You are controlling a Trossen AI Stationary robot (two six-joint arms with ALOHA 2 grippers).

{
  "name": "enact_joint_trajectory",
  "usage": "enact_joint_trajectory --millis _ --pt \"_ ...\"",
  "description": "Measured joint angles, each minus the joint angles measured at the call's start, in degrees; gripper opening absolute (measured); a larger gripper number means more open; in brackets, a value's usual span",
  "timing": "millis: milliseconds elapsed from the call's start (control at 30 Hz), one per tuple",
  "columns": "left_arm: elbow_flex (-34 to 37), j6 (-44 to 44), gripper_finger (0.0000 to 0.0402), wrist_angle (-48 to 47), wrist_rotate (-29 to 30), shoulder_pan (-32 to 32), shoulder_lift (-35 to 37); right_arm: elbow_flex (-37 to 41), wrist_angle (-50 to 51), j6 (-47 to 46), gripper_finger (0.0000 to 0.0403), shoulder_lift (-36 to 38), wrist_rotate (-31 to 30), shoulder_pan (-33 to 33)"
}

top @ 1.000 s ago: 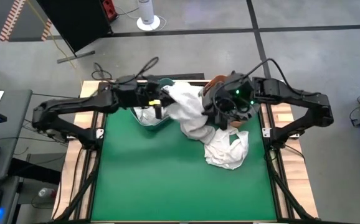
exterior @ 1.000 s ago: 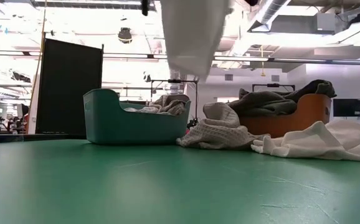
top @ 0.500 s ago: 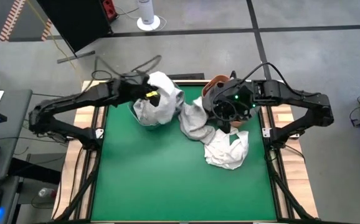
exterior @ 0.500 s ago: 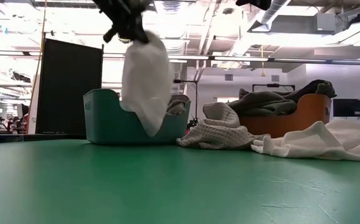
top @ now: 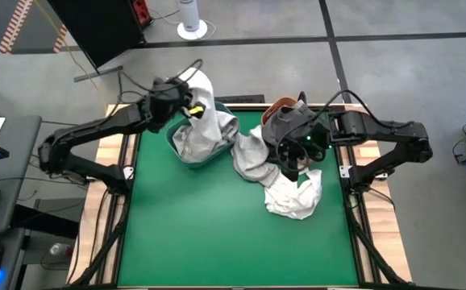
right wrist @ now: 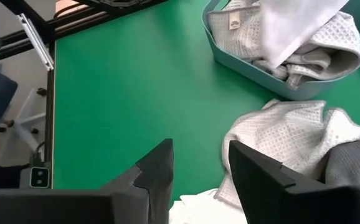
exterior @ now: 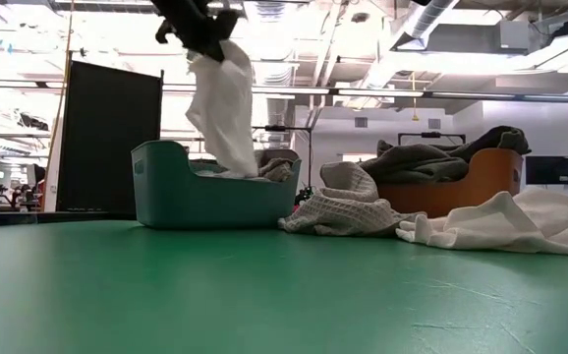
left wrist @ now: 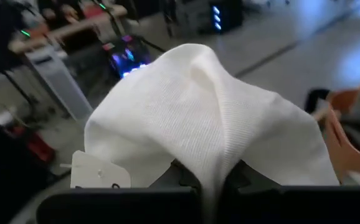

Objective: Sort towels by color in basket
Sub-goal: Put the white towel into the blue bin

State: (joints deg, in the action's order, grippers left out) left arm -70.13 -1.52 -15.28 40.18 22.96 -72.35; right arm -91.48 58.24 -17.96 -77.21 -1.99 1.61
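Note:
A white towel [top: 206, 113] [exterior: 223, 103] hangs over the teal basket [exterior: 210, 197] [top: 191, 159] at the table's far left. My left gripper [exterior: 198, 22] [left wrist: 208, 182] is shut on its top. The basket holds light grey waffle towels [right wrist: 329, 43]. My right gripper [right wrist: 198, 167] [top: 291, 165] stands open in the air, above a light grey waffle towel [top: 251, 157] [exterior: 348, 208] that lies on the table. Nothing is between its fingers. Another white towel [top: 294, 193] [exterior: 505, 221] lies crumpled on the table beside it. My left gripper pinches a bunched fold at the white towel's upper end [left wrist: 211, 155] between its two fingers, coming at it roughly level. The cloth bulges over the fingertips and hides how many layers are caught. The towel hangs slack below, and its lower end [exterior: 245, 169] reaches into the teal basket.
An orange basket [exterior: 461, 194] [top: 275, 108] with dark grey towels [exterior: 431, 157] stands at the far right, under my right arm. The green mat's near half [top: 217, 234] is bare. Wooden table edges and the arm frames run along both sides.
My left gripper has swung toward the table's far left edge and turned at the wrist, carrying the white towel. The towel stretched between both arms before. Now it hangs from the left gripper alone, with its lower end dropped into the teal basket.

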Motion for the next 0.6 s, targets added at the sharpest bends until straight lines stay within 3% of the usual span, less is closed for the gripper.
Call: enact_joint_trajectory --millis 133,333,600 --pt "0.00 2.72 0.0003 1.88 2.39 0.00 3.79 0.02 0.01 -0.14 0.0180 0.00 -1.27 0.46" --pt "0.00 -0.01 0.0003 -3.84 -0.79 -1.29 8.00 0.02 -0.01 -0.21 0.0180 0.00 -1.41 0.23" --pt "0.00 -7.99 0.0003 -18.50 -3.41 -4.08 2.38 0.04 -0.98 -0.14 0.0180 0.02 -1.41 -0.85"
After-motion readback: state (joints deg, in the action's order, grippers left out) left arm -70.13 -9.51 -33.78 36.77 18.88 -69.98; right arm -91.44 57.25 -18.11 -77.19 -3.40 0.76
